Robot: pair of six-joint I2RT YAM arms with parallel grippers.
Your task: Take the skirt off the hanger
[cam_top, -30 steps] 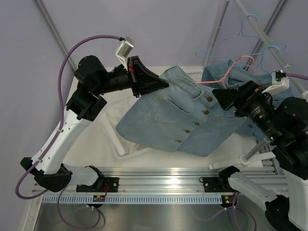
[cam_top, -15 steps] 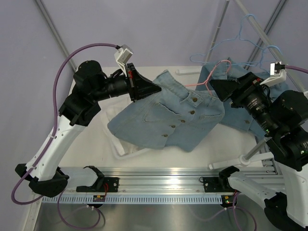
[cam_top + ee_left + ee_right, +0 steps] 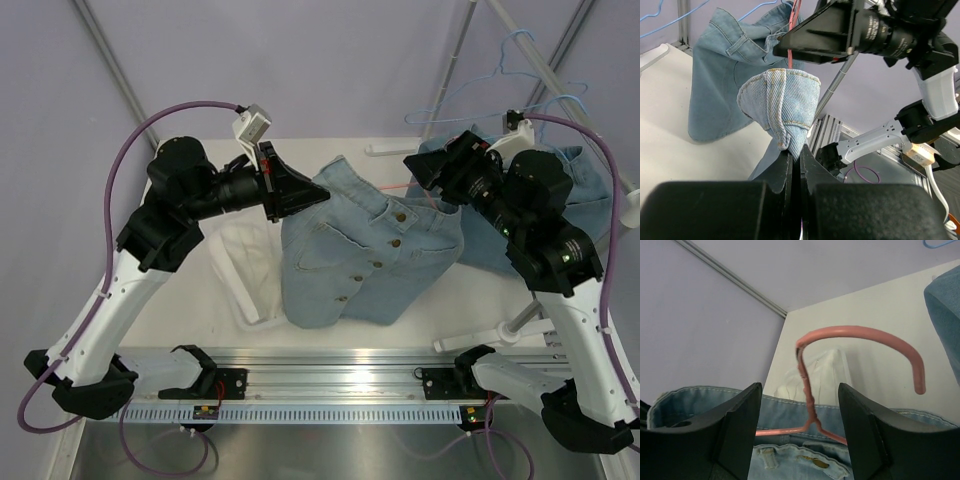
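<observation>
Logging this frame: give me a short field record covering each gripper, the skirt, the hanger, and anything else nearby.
left gripper: fingers shut on the waistband edge of the denim skirt, holding it up
right gripper: fingers open, one on each side of the neck of the pink hanger, not clamped
denim skirt: hangs from the left grip, button front facing up
pink hanger: arms appear to run inside the waistband, hook free above it
other: second denim garment behind the right arm; blue hangers at upper right
</observation>
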